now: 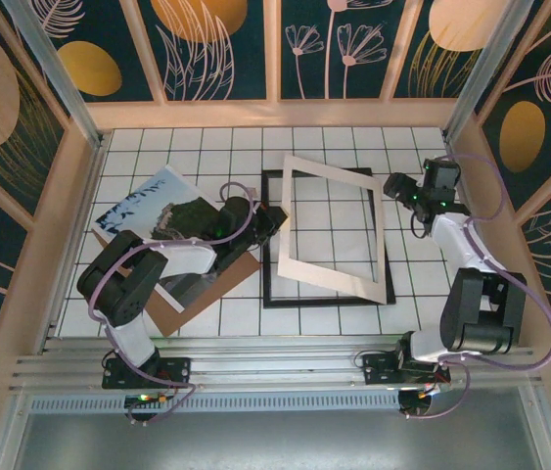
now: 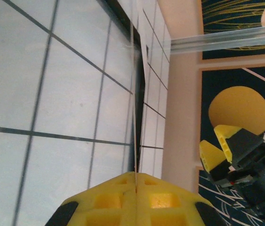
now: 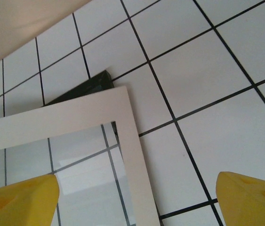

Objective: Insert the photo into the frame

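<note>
Photo [image 1: 143, 208] position: flat on the table, left of the frame [image 1: 316, 302], its near part overlapping the brown backing board [image 1: 211, 294]. It is turned diagonal to the tile grid. The frame lies square to the grid at table centre.

Left gripper [image 1: 271, 221] sits between photo and frame, at the frame's left rim, so the photo lies out toward this arm's own side. In the wrist view its fingers [image 2: 160, 200] are pressed together on a thin sheet [image 2: 134, 117] seen edge-on (cannot tell which sheet).

Right gripper [image 3: 134, 200] is spread wide with nothing between the fingers, hovering above the far right corner of the frame [image 3: 97, 82], well apart from the photo.

White mat [image 1: 380, 235] lies askew over the frame opening, one corner past the far rim.

Judgement: the left arm is nearer, and the photo must travel rightward. The opening is not free while the mat covers it. The photo's far-left corner is near the enclosure wall, so approach from the frame side has more room.
</note>
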`<state>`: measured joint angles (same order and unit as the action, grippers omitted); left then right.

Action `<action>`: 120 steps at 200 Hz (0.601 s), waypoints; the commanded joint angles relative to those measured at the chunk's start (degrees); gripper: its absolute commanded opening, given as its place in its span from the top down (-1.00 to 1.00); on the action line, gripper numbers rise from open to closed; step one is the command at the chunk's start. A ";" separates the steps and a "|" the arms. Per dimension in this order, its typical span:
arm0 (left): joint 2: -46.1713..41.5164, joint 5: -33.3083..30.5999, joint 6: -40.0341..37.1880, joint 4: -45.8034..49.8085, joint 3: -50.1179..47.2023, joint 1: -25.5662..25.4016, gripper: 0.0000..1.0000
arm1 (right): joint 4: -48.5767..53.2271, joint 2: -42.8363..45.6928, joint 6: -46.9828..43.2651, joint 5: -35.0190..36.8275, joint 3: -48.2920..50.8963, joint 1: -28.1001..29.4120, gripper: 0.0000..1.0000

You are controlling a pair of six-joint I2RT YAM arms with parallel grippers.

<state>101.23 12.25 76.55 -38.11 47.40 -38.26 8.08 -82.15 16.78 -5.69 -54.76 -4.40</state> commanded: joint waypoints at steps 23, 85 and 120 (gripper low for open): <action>-2.02 -4.21 -0.58 -2.25 -2.70 0.07 1.00 | 0.76 -1.48 -1.31 2.00 -0.88 1.29 -0.74; -2.70 -10.38 3.71 -6.18 -4.76 0.07 1.00 | 0.53 -1.32 -1.57 1.31 -1.03 3.60 -0.74; -3.43 -10.96 2.74 -4.07 -5.23 0.09 1.00 | -0.37 -1.25 -1.78 0.60 -0.17 4.02 -0.74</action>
<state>99.53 3.49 78.50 -41.25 42.83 -38.26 8.43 -83.50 16.38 -5.43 -54.76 -0.75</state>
